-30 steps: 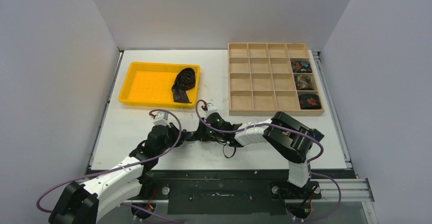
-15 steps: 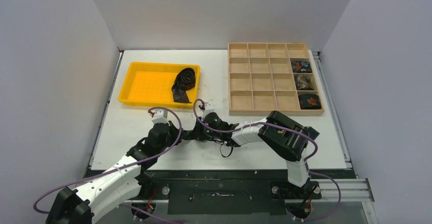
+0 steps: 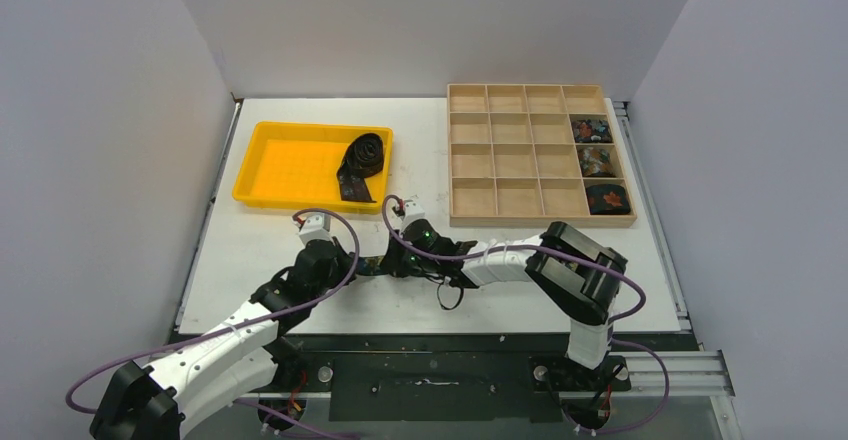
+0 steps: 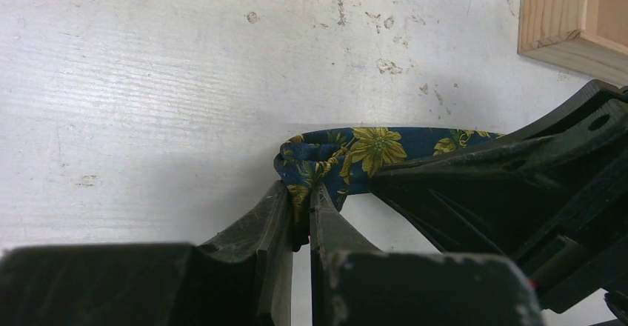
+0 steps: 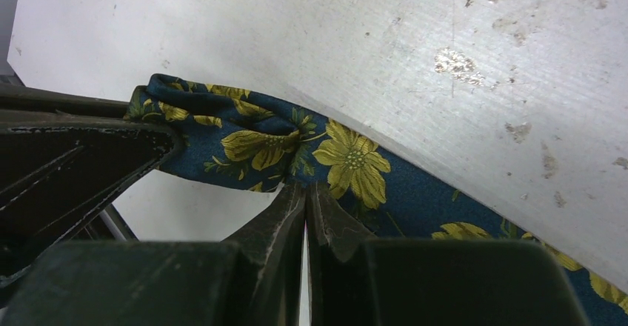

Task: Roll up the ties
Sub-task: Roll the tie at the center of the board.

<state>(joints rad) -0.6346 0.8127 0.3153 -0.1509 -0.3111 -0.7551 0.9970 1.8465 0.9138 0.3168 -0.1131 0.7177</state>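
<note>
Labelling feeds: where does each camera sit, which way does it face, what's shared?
Top external: above and behind the robot, looking down on the table; both arms show.
Left wrist: on the left arm, facing along the shut left gripper at the floral tie.
Right wrist: likewise, over the shut right gripper.
Shared: both wrist views show that tie.

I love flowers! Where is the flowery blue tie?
The flowery tie is at the front middle of the white table, pinched by the left claw and right claw.

White-and-black arm links (image 3: 215, 350), looping purple cables (image 3: 346, 230), scuffed black fingers (image 4: 259, 226), possibly a green light (image 3: 428, 228)
</note>
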